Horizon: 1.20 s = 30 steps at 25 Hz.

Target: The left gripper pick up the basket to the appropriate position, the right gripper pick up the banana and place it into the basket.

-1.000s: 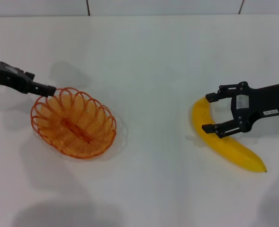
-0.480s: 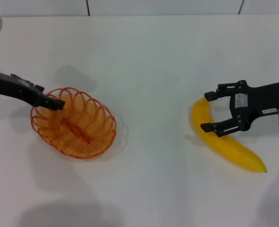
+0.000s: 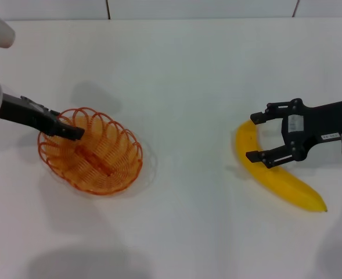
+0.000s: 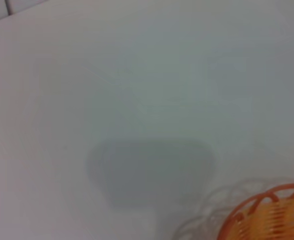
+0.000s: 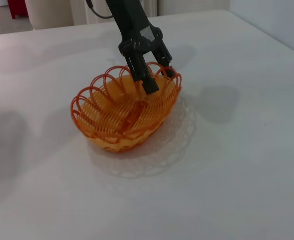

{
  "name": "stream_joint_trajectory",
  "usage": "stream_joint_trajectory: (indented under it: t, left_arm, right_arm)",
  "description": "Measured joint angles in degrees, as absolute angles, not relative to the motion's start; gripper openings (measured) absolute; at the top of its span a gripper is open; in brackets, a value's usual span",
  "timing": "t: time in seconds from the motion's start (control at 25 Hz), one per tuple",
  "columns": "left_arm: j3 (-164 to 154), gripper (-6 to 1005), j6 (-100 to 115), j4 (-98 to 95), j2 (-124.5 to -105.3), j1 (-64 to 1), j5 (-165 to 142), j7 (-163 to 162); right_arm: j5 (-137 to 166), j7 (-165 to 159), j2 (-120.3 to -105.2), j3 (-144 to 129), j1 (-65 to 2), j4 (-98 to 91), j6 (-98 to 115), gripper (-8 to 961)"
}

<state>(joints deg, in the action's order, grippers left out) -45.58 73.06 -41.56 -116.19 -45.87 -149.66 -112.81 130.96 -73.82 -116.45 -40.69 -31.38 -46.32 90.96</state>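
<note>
With the basket on the bench's left side and the left pincer widely parted astride its rim, close squarely on one wire loop before lifting, while the right pincer waits wide above the banana far right.

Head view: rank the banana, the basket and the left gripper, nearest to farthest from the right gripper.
1. The banana, below the open fingers of the right gripper.
2. The basket, across the table on the robot's left.
3. The left gripper, at the basket's far-left rim.
</note>
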Motion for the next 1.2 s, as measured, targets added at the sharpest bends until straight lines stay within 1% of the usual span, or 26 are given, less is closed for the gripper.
stream_joint_trajectory:
  t: [0.2, 0.6, 0.84, 1.04, 1.2]
  left_arm:
    - [-45.26, 745, 72.90, -41.91, -115.92, -45.56, -149.21, -112.75]
    - [-45.62, 511, 72.59, -41.72, -115.94, -45.61, -149.60, -112.03]
    - [-45.62, 305, 72.67, -42.03, -115.90, -45.62, -149.60, -111.99]
    - [-45.37, 88, 74.75, -43.39, -115.61, -45.61, -148.49, -111.97]
    - [-45.36, 63, 77.24, -45.00, -115.60, -45.49, -145.77, -112.13]
  right_arm:
    - [130.96, -73.82, -116.45, -40.61, -31.29, -46.32, 90.96, 892]
    - [130.95, -73.83, -116.45, -40.62, -31.30, -46.32, 90.89, 891]
    - [130.95, -73.82, -116.45, -40.53, -31.24, -46.32, 90.87, 891]
    - [130.98, -73.83, -116.45, -40.45, -31.05, -46.32, 90.88, 891]
    - [130.94, -73.83, -116.45, -40.40, -31.11, -46.32, 90.88, 891]
